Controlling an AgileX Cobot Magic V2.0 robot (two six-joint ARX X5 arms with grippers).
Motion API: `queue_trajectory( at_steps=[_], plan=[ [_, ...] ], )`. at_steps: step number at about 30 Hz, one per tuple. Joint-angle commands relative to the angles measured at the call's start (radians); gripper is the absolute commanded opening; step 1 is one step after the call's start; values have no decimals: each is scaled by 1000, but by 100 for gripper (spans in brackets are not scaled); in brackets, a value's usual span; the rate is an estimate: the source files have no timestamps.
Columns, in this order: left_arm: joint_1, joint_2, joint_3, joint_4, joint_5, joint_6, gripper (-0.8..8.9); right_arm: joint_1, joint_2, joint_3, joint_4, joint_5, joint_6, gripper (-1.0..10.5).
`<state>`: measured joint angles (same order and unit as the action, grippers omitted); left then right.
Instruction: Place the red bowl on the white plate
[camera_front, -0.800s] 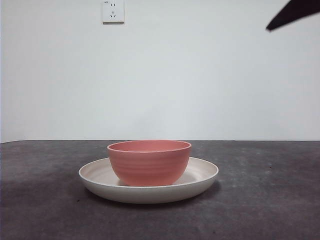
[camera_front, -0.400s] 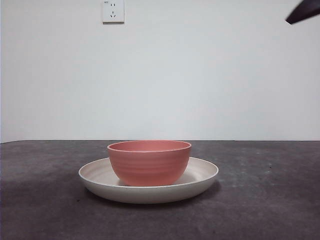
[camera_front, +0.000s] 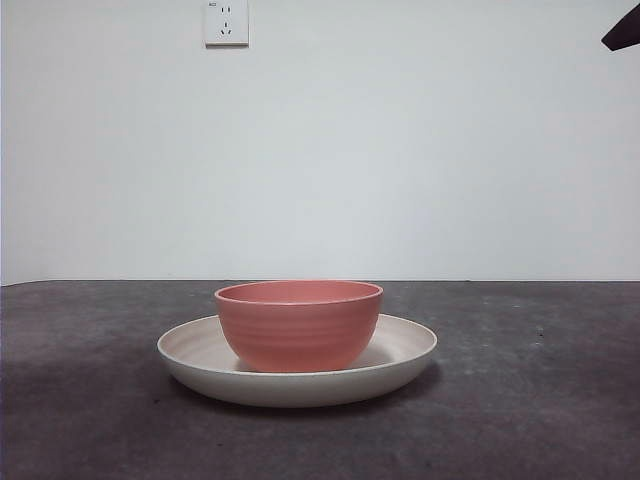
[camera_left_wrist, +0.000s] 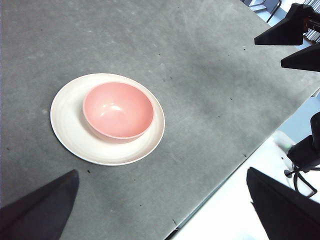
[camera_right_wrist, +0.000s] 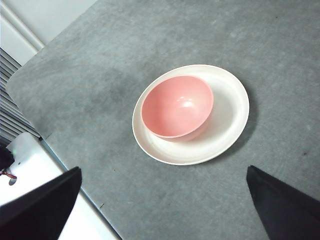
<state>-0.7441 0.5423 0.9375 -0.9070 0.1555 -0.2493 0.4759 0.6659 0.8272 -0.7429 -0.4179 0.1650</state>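
Observation:
The red bowl (camera_front: 298, 325) stands upright and empty on the white plate (camera_front: 400, 352) in the middle of the dark grey table. Both also show in the left wrist view, bowl (camera_left_wrist: 118, 110) and plate (camera_left_wrist: 65, 125), and in the right wrist view, bowl (camera_right_wrist: 177, 106) and plate (camera_right_wrist: 227, 120). My left gripper (camera_left_wrist: 161, 172) is open and empty, high above the table and well clear of the plate. My right gripper (camera_right_wrist: 164, 169) is open and empty, also high above. It shows from afar in the left wrist view (camera_left_wrist: 295, 45). One black tip (camera_front: 624, 32) shows at the front view's top right corner.
A wall socket (camera_front: 226, 22) sits on the white wall behind the table. The table's edge (camera_left_wrist: 240, 160) runs near the plate in the wrist views, with white floor and black stands (camera_left_wrist: 305, 155) beyond it.
The black gripper tip at the front view's top right has drawn up and to the right, nearly out of the picture. Bowl and plate have not moved.

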Motion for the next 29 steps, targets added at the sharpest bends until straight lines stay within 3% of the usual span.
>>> queue_trajectory(
  at_steps=[1, 2, 3, 4, 24, 29],
  plan=[
    [-6, 4, 9, 8, 2, 39, 223, 6, 6, 8, 9, -2, 19, 314],
    [-6, 4, 9, 6, 2, 53, 54, 6, 6, 8, 9, -2, 19, 124],
    [-6, 4, 9, 7, 1, 58, 7, 6, 5, 8, 10, -1, 18, -27],
    [-6, 4, 9, 10, 2, 61, 15, 6, 5, 8, 13, 0, 18, 29],
    [-5, 2, 7, 12, 1, 61, 7, 6, 5, 8, 18, 0, 17, 15],
    [113, -29, -3, 11, 15, 74, 7, 6, 5, 8, 18, 0, 17, 15]
  ],
)
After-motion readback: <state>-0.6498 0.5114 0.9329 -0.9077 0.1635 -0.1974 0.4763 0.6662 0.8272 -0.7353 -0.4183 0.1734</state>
